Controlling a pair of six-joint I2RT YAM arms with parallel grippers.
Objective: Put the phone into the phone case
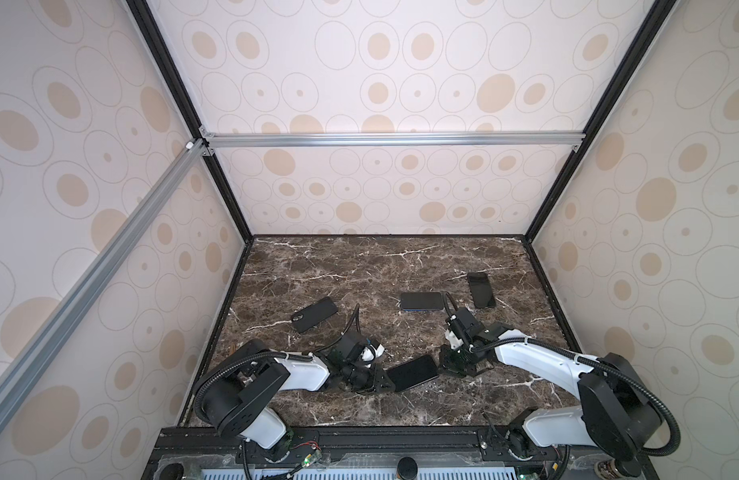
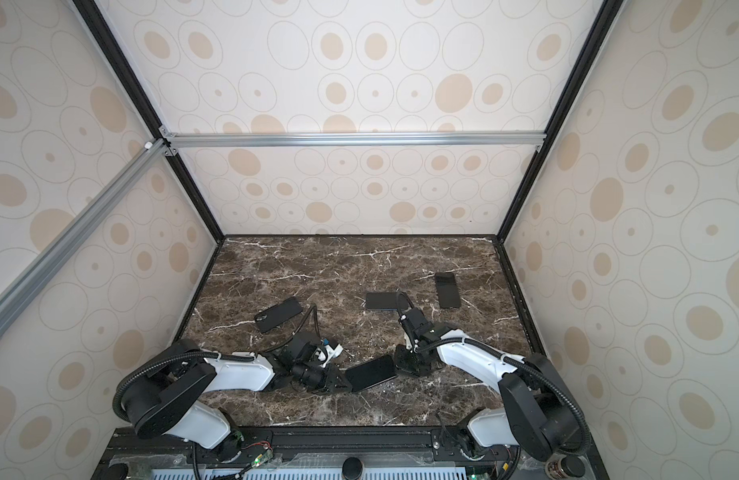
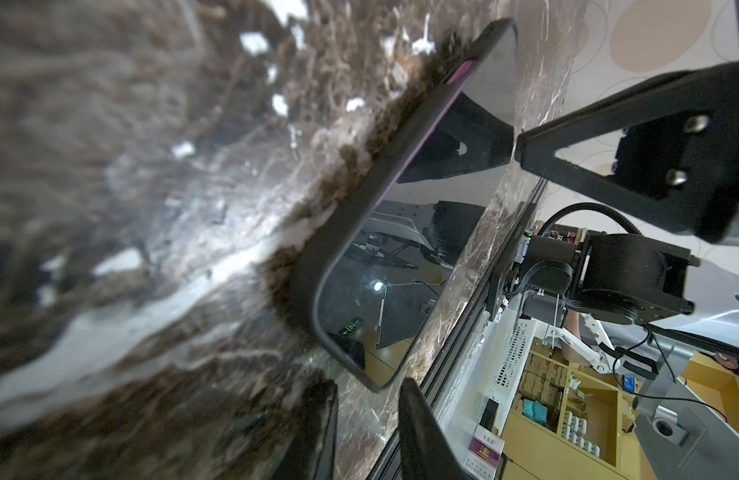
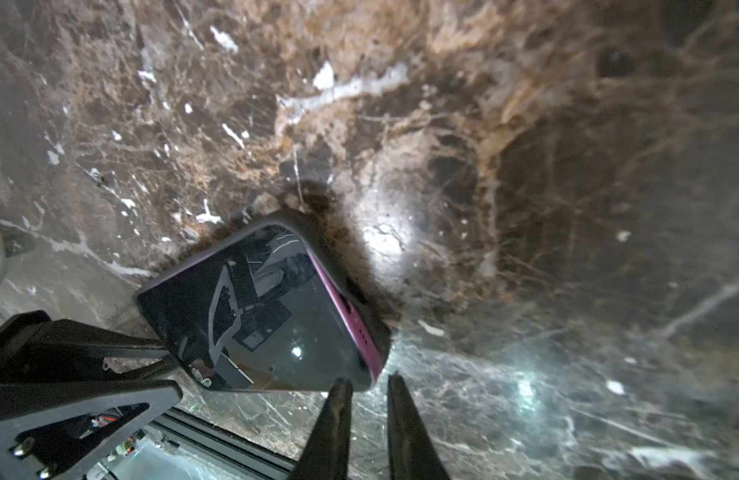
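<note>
Left gripper (image 3: pixel 369 405): narrowly parted, clasping nothing, set just at one short end of the phone (image 4: pixel 255 307). Right gripper (image 4: pixel 367 399): likewise a slit apart and empty, placed at the opposite end, with one fingertip (image 3: pixel 529 145) touching the glass there.

Lies screen-up inside the phone case (image 3: pixel 359 208), close to the front edge of the table (image 1: pixel 359 266), about midway along it. Shows a magenta strip of the phone's side above the case rim along one long side. Probably not snapped home there.

Risks, as judged:
- Could tip the far end back out of the rim if pressed at one end alone.
- Could skate, case and all, across the smooth marble toward the front edge if shoved sideways with no counter-hold.
- Could peel the case lip away if pinched at the rim rather than pressed.
- Could slip off, hard fingertip on slick glass, and lose the push.

Further out: both wrists pitched down and held low over the table, facing each other across the phone. White forearms slanting in from the two front corners, elbows raised behind them, bases fixed on the rail along the front edge.
</note>
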